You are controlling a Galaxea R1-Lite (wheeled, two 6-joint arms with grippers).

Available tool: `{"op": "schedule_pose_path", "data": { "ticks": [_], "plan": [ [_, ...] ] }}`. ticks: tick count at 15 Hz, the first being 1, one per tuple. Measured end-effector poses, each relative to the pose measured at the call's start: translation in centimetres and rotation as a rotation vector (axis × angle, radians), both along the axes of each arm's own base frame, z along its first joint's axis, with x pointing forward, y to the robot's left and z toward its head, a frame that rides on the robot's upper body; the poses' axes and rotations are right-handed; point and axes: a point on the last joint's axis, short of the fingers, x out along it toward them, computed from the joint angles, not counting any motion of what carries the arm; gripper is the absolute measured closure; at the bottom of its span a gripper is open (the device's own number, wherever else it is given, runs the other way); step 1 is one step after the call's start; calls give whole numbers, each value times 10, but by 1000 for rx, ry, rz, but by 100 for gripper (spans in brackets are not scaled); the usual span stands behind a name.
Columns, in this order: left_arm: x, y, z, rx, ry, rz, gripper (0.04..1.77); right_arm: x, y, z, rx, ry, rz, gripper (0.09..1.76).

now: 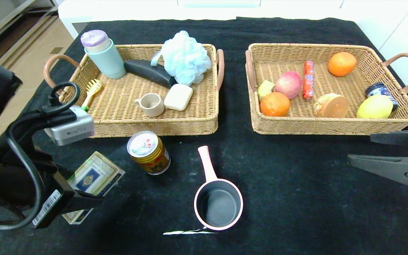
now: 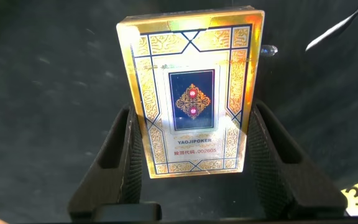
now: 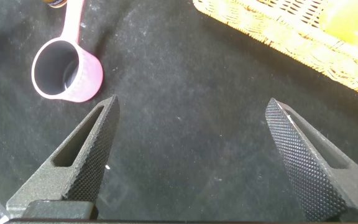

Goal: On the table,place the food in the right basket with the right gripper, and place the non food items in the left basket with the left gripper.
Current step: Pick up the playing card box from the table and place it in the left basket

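Note:
The cream-yellow card box (image 1: 94,175) is held above the front left of the black table (image 1: 296,194). My left gripper (image 1: 96,184) is shut on its long sides, as the left wrist view (image 2: 192,109) shows over the box (image 2: 191,93). The pink saucepan (image 1: 218,202) stands at front centre, also in the right wrist view (image 3: 64,68). The gold can (image 1: 149,152) stands before the left basket (image 1: 154,125). The tuber (image 1: 331,105), sausage stick (image 1: 308,84) and lemon (image 1: 374,107) lie in the right basket (image 1: 331,125). My right gripper (image 1: 360,148) is open and empty before that basket (image 3: 192,102).
The left basket holds a teal bottle (image 1: 106,56), blue bath pouf (image 1: 184,56), dark curved item (image 1: 149,72), soap (image 1: 178,96), cup (image 1: 151,104) and brush (image 1: 91,90). The right basket also holds two oranges, an apple (image 1: 289,84) and a jar (image 1: 379,89). A white tear (image 1: 186,232) marks the cloth.

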Motion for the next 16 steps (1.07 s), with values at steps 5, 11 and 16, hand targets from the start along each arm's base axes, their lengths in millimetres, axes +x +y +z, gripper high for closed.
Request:
{"op": "schedule_pose_path", "data": {
  "ticks": [5,11,16],
  "plan": [
    [-1,-1,39,-41,-123,-8,78,0,0,1,1,-3,-1,14],
    [22,-11,74,-108,-249,-10,78,0,-1,1,1,-4,-5,14],
    [68,-32,90,-218,-381,11,78,1,-1,1,1,-3,-6,14]
  ]
}}
